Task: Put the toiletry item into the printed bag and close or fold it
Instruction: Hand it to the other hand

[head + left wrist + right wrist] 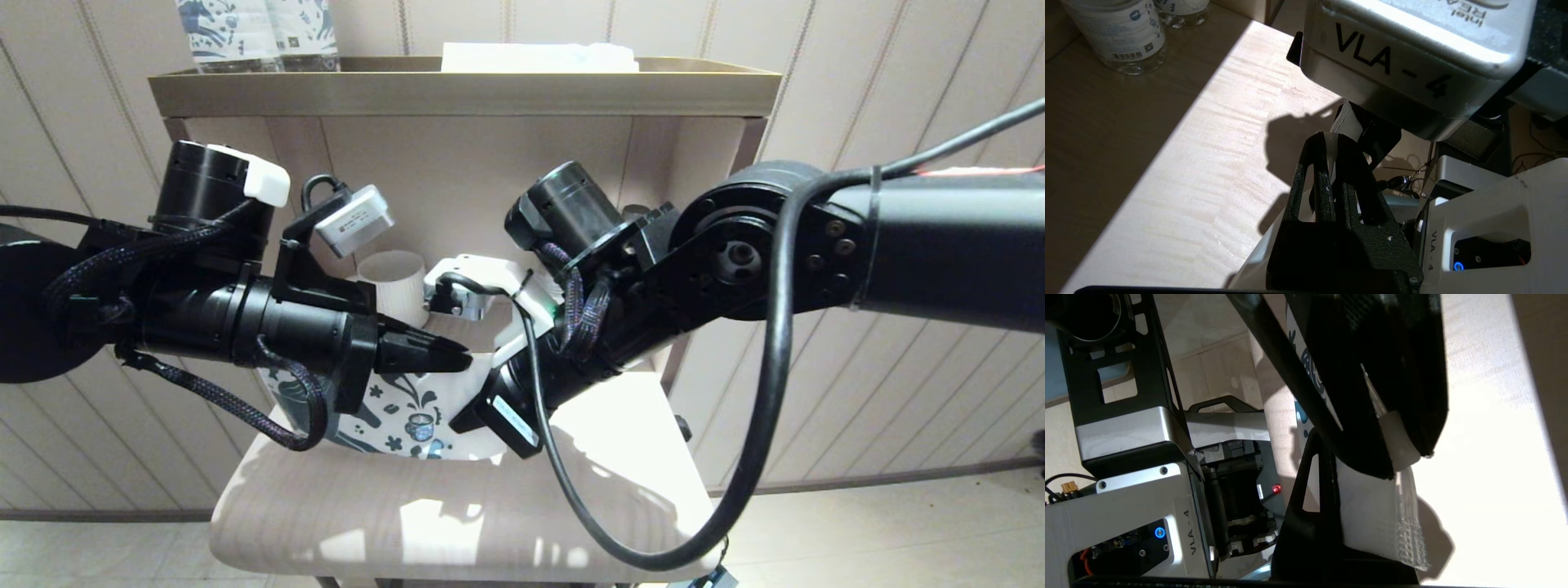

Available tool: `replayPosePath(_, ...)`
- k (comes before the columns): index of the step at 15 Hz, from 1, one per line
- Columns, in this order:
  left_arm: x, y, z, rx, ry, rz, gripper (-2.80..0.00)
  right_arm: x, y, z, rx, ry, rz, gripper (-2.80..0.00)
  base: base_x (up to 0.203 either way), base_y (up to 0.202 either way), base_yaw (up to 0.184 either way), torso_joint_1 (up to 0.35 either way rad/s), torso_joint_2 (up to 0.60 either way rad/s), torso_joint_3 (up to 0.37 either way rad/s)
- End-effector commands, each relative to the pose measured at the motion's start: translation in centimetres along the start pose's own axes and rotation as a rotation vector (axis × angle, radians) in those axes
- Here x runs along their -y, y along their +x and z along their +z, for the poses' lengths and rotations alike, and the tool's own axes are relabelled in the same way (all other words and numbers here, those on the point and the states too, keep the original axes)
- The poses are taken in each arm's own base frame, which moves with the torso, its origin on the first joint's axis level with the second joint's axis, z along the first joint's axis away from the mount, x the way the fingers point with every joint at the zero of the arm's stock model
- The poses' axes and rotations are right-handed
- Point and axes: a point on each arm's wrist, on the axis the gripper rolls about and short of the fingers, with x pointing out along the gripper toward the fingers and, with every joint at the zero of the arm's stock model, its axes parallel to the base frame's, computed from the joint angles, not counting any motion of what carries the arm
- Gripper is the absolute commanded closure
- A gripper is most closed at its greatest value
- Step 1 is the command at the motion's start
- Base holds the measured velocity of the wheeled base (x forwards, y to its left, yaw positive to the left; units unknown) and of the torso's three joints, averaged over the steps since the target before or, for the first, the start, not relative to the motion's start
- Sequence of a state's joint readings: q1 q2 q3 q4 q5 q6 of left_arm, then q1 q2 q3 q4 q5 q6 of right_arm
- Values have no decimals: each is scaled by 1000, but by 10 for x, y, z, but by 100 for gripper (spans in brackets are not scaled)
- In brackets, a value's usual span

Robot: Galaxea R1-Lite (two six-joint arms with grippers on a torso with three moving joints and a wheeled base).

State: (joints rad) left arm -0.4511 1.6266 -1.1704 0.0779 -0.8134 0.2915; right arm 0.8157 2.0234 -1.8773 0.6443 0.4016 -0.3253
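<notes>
Bimanual grip on the printed bag (408,412), held above the pale surface (457,523) in front of the robot. Left tool (457,359) is closed on the bag's upper edge; in the left wrist view a thin white sheet shows pinched between its dark fingers (1316,179). Right tool (1396,457) is likewise closed on the bag, its jaws clamped over a white, ribbed margin, with blue print visible just beside them. The two tools stand close together along that edge, the bag hanging below them. The toiletry item cannot be seen in any view; whether it already lies inside the bag cannot be told.

Judged step: closing or folding the mouth of the bag. For a clean result, both grips should stay firm and level, so the edge is neither twisted nor torn. One tool should carry the margin over while the other anchors it, with the bag lowered to the surface for support. Wrists crowd each other here, so contact between them is the main hazard.
</notes>
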Motion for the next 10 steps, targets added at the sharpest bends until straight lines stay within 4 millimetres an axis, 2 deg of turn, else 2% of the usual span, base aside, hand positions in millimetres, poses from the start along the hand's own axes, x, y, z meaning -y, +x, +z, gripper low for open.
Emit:
replayPosePath(1, 0, 0, 1, 4, 2, -5, 0, 0, 2, -2, -12, -2, 6, 0, 0, 0, 0, 0, 0, 0)
replayPosePath(2, 0, 0, 0, 2, 1, -5, 0, 0, 1, 0, -4, 0, 5, 0, 0, 0, 0, 0, 0, 0)
replayPosePath(3, 0, 0, 0, 2, 2, -5, 0, 0, 1, 0, -5, 3, 7, -280, 0, 0, 0, 0, 0, 0)
replayPosePath(10, 1, -1, 0, 4, 4, -5, 0, 1, 3, 1, 1, 2, 10, -280, 0, 0, 0, 0, 0, 0)
